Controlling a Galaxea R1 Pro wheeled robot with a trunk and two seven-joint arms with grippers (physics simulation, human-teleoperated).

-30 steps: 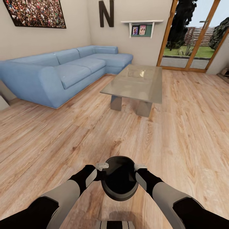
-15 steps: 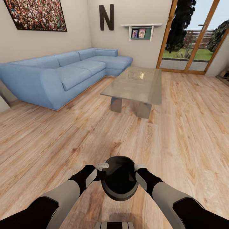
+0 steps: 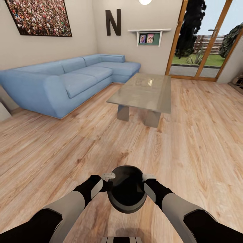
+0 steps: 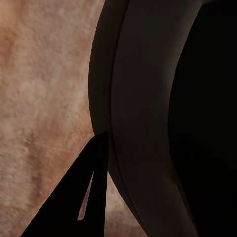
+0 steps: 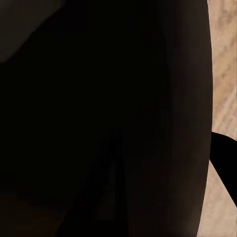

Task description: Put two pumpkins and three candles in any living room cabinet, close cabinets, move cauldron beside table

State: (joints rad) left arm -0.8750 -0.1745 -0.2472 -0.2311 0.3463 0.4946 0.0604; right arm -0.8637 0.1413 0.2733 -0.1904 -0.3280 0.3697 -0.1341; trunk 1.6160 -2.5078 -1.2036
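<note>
Head view. Cauldron (image 3: 127, 194): matte-black pot, low centre of frame, mouth up, carried between both arms above the wooden floor (image 3: 189, 148). Left tool (image 3: 108, 181): pressed to the rim's left side; right tool (image 3: 145, 182): pressed to the rim's right side. How wide each stands cannot be told here. Table (image 3: 145, 91): grey glass tabletop on block legs, upper centre, well apart from the cauldron. Blue sofa (image 3: 64, 81): upper left, beside the table. Wall shelf (image 3: 149, 33) and letter N (image 3: 113, 22): top centre. Glass doors (image 3: 202, 40): upper right.

Left wrist view. Cauldron wall (image 4: 148, 113) fills the right; one dark finger (image 4: 84, 192) touches it from outside, lower left.

Right wrist view. Dark cauldron body (image 5: 98, 118); floor strip at right edge.
</note>
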